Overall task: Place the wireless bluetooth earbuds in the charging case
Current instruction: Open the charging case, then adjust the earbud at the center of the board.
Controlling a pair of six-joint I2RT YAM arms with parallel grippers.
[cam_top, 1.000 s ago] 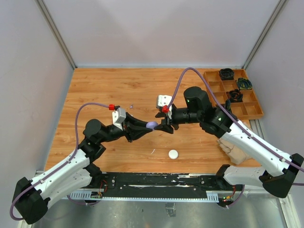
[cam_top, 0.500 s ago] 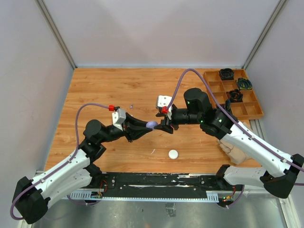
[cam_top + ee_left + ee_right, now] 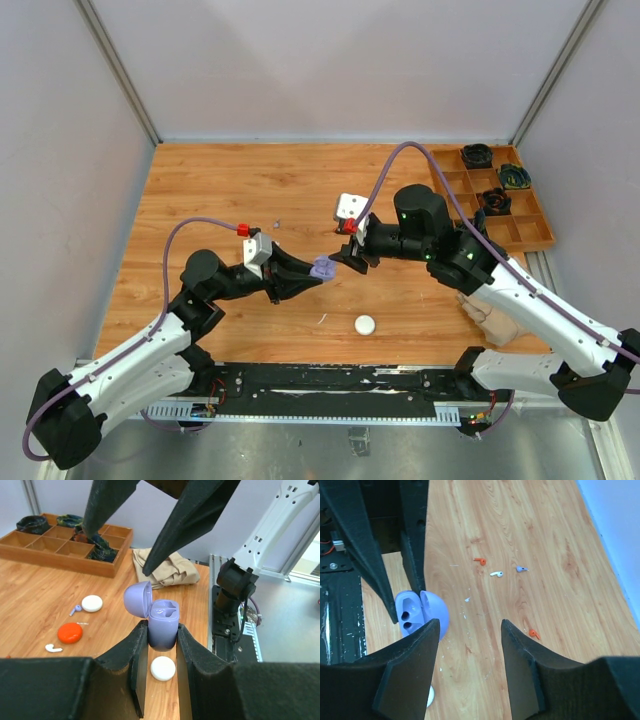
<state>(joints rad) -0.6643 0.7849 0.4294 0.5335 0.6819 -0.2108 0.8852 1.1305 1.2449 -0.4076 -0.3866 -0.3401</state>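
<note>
My left gripper (image 3: 162,636) is shut on a lilac charging case (image 3: 163,625) and holds it above the table with its lid flipped open and two empty sockets showing. The case also shows in the top view (image 3: 322,268) and the right wrist view (image 3: 417,612). My right gripper (image 3: 470,630) is open and empty, just above and beside the case (image 3: 342,254). Tiny earbuds lie on the wood: orange (image 3: 479,560), white (image 3: 496,573), pale purple (image 3: 521,569) and another orange (image 3: 533,633). In the left wrist view I see a purple earbud (image 3: 75,610) and a white one (image 3: 52,648).
Round pucks lie on the table: white (image 3: 365,324), which also shows under the case (image 3: 163,668), red (image 3: 69,632) and another white (image 3: 92,603). A wooden compartment tray (image 3: 490,200) stands at the back right. A beige cloth (image 3: 488,315) lies at the right front.
The case lid now stands open. My right gripper has shifted slightly to the right, still close beside the case. My left gripper has shifted slightly with the case.
</note>
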